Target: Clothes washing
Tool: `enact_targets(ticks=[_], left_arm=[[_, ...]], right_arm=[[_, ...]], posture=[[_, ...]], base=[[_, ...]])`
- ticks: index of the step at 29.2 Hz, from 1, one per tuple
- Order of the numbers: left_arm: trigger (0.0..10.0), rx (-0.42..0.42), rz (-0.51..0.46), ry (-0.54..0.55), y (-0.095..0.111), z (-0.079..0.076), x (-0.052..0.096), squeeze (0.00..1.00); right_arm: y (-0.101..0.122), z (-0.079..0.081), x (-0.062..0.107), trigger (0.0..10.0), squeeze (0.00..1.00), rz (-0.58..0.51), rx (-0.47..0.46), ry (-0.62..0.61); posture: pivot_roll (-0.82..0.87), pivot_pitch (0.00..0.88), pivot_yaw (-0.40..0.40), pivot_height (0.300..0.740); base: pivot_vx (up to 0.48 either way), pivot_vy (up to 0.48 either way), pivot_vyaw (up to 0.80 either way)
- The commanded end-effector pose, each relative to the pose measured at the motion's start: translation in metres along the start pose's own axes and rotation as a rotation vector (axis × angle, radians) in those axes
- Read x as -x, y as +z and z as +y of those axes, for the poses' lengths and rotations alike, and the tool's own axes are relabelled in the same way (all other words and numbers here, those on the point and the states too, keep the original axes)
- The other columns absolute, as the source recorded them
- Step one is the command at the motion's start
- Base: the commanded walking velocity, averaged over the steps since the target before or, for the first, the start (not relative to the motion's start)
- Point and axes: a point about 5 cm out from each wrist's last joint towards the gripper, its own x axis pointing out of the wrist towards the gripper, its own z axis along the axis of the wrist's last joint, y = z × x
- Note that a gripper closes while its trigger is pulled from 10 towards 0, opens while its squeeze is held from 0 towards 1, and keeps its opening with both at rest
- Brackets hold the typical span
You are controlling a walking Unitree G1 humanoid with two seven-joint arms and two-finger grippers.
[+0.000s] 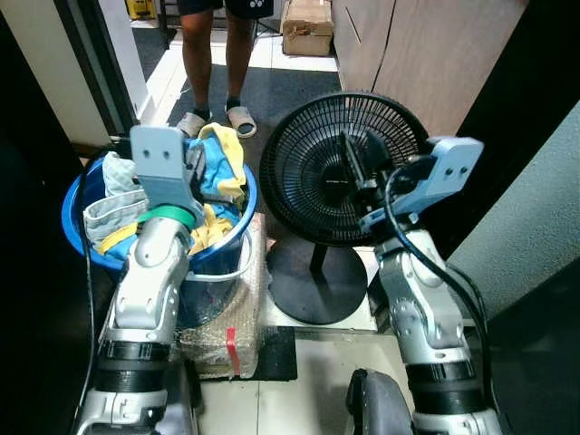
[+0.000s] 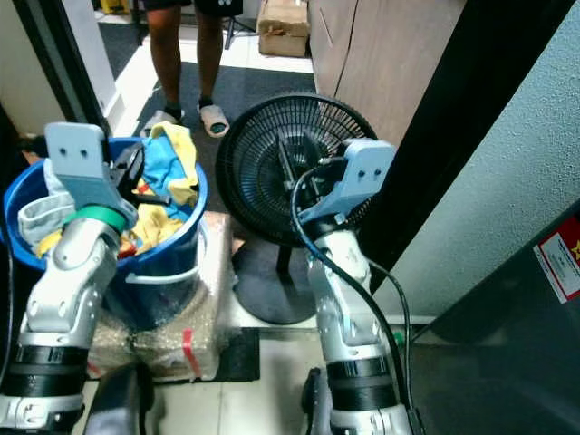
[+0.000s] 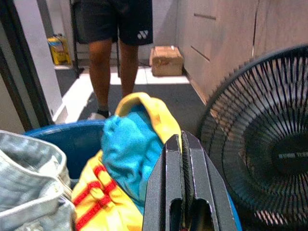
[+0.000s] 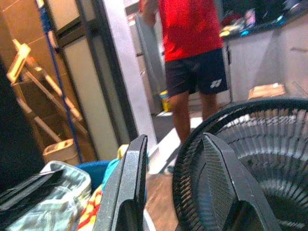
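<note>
I judge the washing hardly begun: the clothes [image 1: 214,181] are all heaped in the blue bucket [image 1: 237,243], which stands on a bubble-wrapped box [image 1: 227,331] beside the black fan [image 1: 340,168]. My left gripper [image 3: 185,159] hovers over the pile, fingers pressed together, holding nothing. My right gripper [image 4: 175,175] faces the fan, fingers spread. A person [image 1: 213,54] stands beyond. Lifting out and loading remain.

Both arms raised; left gripper [image 3: 184,187] closed, right gripper [image 4: 175,185] parted.
</note>
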Motion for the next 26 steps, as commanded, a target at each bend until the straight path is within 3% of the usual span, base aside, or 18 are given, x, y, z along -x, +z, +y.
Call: enact_targets(ticks=[1,13,18,26], left_arm=[[10.0,-0.013,0.014,-0.013,-0.002,-0.001,0.004,0.00],[10.0,-0.024,0.040,0.047,-0.011,0.009,0.016,0.00],[10.0,-0.024,0.056,0.056,-0.015,0.009,0.023,0.00],[10.0,-0.014,0.066,0.005,-0.017,0.001,0.015,0.00]], right_arm=[[0.001,0.004,0.002,10.0,0.00,0.019,-0.016,0.036],[-0.005,0.024,-0.019,10.0,0.00,0.060,0.060,0.130],[0.000,0.023,-0.019,10.0,0.00,0.047,0.084,0.137],[0.005,0.007,-0.003,10.0,0.00,0.055,0.172,0.072]], posture=[[0.14,0.059,-0.037,0.460],[0.18,0.066,-0.104,0.460],[0.18,0.065,-0.102,0.460],[0.11,0.050,-0.036,0.460]], base=[[0.000,0.000,0.00],[0.000,0.000,0.00],[0.000,0.000,0.00],[0.000,0.000,0.00]])
